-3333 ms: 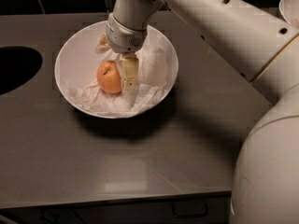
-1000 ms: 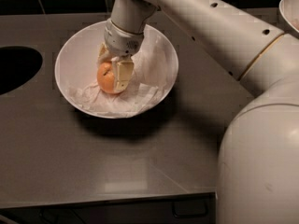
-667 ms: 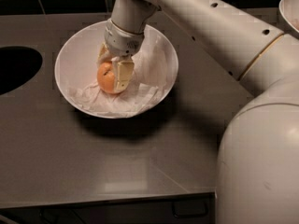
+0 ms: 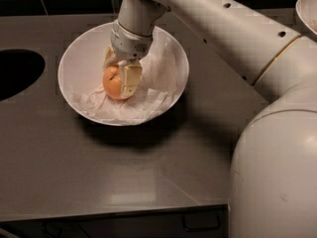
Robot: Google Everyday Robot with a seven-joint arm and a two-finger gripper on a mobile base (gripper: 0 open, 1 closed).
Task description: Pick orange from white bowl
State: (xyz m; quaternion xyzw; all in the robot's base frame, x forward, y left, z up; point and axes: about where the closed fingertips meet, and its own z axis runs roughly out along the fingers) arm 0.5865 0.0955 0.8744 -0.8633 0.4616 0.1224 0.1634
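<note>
big white robot arm (image 4: 223,29) reaching down from the top right, gripper (image 4: 119,77) low inside the large round white bowl (image 4: 79,58) on the grey counter (image 4: 99,167), fingers (image 4: 132,76) closed around the round orange fruit (image 4: 112,84), fruit resting on crumpled white paper (image 4: 158,71)

The round orange (image 4: 113,84), dark stem dimple showing, sits on crumpled paper (image 4: 148,99) in the wide white bowl (image 4: 74,66), clasped by the gripper (image 4: 120,69), a finger either side.

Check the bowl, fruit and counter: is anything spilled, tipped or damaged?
Nothing stands out. The white bowl sits upright on the counter, its crumpled paper lining inside, and the gripper is down in it, jaws closed on the orange. No spill or damage shows.
</note>
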